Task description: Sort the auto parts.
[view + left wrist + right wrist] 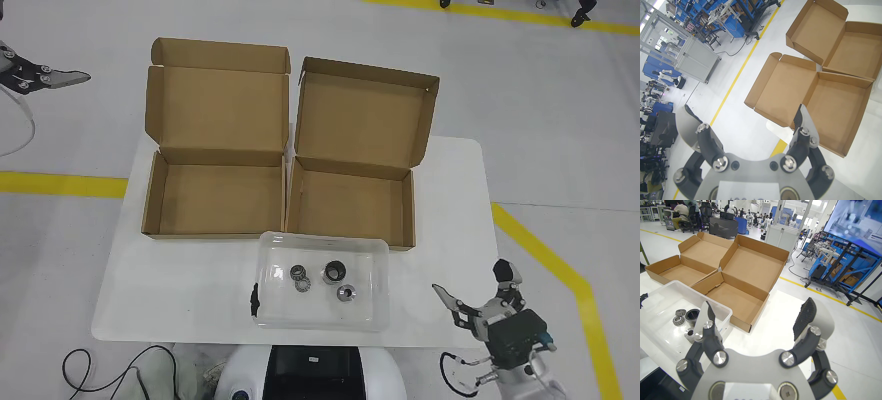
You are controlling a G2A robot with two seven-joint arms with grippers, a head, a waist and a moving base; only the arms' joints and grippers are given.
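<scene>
The left fingers (pixel 806 119) stand wide open over the grey floor, off the far left side of the white bench (pixel 450 200) and well apart from everything on it. A white sticker (pixel 747 189) on the plate behind them bears dark print that is cut off at the edge and unreadable. Ahead of their tips lies the left open brown cardboard box (pixel 215 195), its lid folded back. Just beside it is the right open brown cardboard box (pixel 350 205); whether the two touch cannot be told. On the near side of both boxes sits a clear plastic tray (pixel 320 235), to the left of the right fingers (pixel 806 315) and near them. In the tray lie two ringed steel roller bearings (pixel 680 312) close together, a dark cylindrical sleeve (pixel 334 270) just beside them, and a small silver bushing (pixel 346 294) nearest the right fingers. The right fingers are likewise spread wide apart, over the bench's near right corner.
</scene>
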